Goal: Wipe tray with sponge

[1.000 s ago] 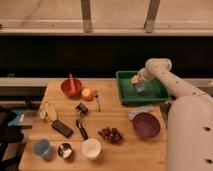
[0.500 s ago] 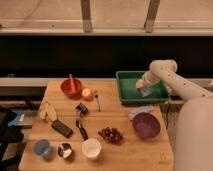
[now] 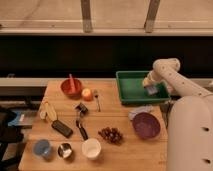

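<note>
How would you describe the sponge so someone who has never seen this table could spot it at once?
Start at the large green tray at the back right of the wooden table. Inside it, near its right end, the gripper at the end of the white arm is shut on a small blue-grey block, the sponge. Unlike the pale lavender cloth lying in front of the tray, it sits in the tray, under the gripper.

No readable text, label, brand or number is showing anywhere around the tray: its rim is carrying none, nor is the sponge under the closed gripper inside it.
</note>
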Robot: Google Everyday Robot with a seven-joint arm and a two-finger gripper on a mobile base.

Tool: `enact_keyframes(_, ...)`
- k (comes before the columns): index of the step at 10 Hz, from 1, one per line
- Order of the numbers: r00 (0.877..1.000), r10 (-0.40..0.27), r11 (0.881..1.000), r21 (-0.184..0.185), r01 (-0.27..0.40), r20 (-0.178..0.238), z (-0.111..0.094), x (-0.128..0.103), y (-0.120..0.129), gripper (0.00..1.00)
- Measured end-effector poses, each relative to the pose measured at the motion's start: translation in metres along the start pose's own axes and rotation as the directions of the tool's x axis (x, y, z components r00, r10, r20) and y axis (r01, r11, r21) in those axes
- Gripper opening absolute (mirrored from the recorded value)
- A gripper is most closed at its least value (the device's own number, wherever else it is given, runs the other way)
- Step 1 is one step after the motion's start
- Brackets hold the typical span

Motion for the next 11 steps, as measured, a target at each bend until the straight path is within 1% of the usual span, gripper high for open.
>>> enact_keyframes(2, 0.999, -0.006, 1.0, -0.016, 0.007, 0.033, 0.007, -0.015, 0.017, 0.07)
enact_keyframes(3, 0.999, -0.021, 0.999, -0.028, 0.022, 0.043, 0.009, -0.02, 0.027, 0.07)
enact_keyframes(4, 0.998, -0.04, 0.998, -0.047, 0.042, 0.047, 0.01, -0.02, 0.039, 0.07)
enact_keyframes(5, 0.997, -0.056, 0.996, -0.063, 0.059, 0.048, 0.007, -0.016, 0.049, 0.07)
enact_keyframes(7, 0.995, -0.094, 0.991, -0.09, 0.097, 0.036, -0.003, 0.006, 0.064, 0.07)
enact_keyframes(8, 0.994, -0.105, 0.99, -0.088, 0.106, 0.022, -0.007, 0.017, 0.065, 0.07)
enact_keyframes(9, 0.995, -0.103, 0.991, -0.081, 0.104, 0.011, -0.01, 0.023, 0.063, 0.07)
enact_keyframes(11, 0.998, -0.066, 0.997, -0.03, 0.065, -0.01, -0.016, 0.037, 0.034, 0.07)
